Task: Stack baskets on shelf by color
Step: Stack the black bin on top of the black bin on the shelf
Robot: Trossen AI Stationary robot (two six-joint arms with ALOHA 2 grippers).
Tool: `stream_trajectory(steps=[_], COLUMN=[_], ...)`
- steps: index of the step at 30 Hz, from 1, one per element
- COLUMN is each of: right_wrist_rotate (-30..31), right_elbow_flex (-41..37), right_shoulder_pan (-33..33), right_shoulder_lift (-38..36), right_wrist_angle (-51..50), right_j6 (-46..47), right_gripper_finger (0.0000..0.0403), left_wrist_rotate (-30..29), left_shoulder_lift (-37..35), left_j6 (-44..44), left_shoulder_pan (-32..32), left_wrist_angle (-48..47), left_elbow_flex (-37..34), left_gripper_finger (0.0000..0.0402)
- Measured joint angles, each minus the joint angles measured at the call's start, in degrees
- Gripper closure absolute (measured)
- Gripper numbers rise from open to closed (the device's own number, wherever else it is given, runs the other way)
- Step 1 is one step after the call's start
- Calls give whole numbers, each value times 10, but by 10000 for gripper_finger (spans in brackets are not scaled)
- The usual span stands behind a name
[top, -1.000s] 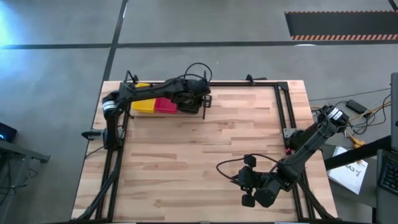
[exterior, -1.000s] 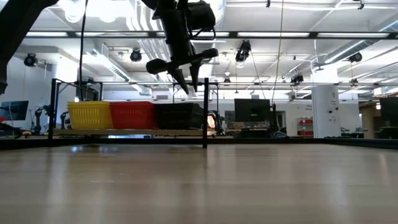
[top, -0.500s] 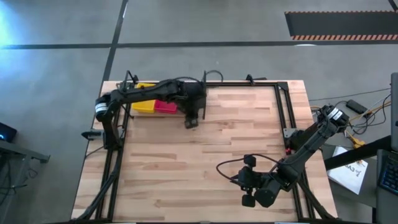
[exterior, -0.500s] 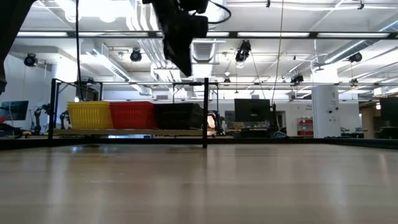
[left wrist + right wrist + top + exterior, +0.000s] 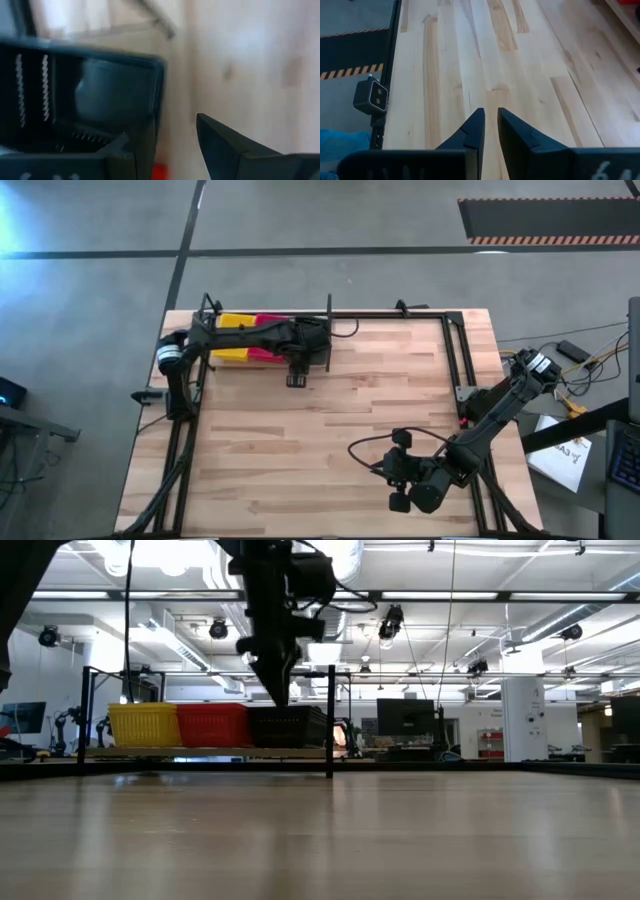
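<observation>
The pale butcher-block surface (image 5: 330, 420) is lying bare. On the far-left black-framed wooden shelf (image 5: 200, 752), yellow (image 5: 144, 725), pinkish-red (image 5: 213, 724) and black perforated plastic baskets (image 5: 288, 726) are sitting abreast, seemingly sorted. The left gripper (image 5: 296, 379) is hovering beside them, fingers apart and empty; the right gripper (image 5: 489, 131) is idling near-right, fingers narrow.

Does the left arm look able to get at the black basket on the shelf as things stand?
Probably yes. The left claw hangs just at the front of the black basket, its fingers apart, with nothing between them. The right claw waits at the table's near edge, out of the way.
</observation>
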Motion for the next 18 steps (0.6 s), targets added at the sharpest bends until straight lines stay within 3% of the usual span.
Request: stream_trajectory(steps=[4,18], right_wrist_rotate=[0,8], right_elbow_flex=[0,0], right_shoulder_pan=[0,-1], right_shoulder_lift=[0,0], right_wrist_angle=[0,-2], right_j6=[3,2], right_gripper_finger=[360,360], left_wrist_rotate=[-57,-52], left_shoulder_lift=[0,-17], left_j6=[-6,-32], left_shoulder_pan=[-1,-3], left_wrist_angle=[33,64], left_elbow_flex=[-25,-7], left_gripper_finger=[271,271])
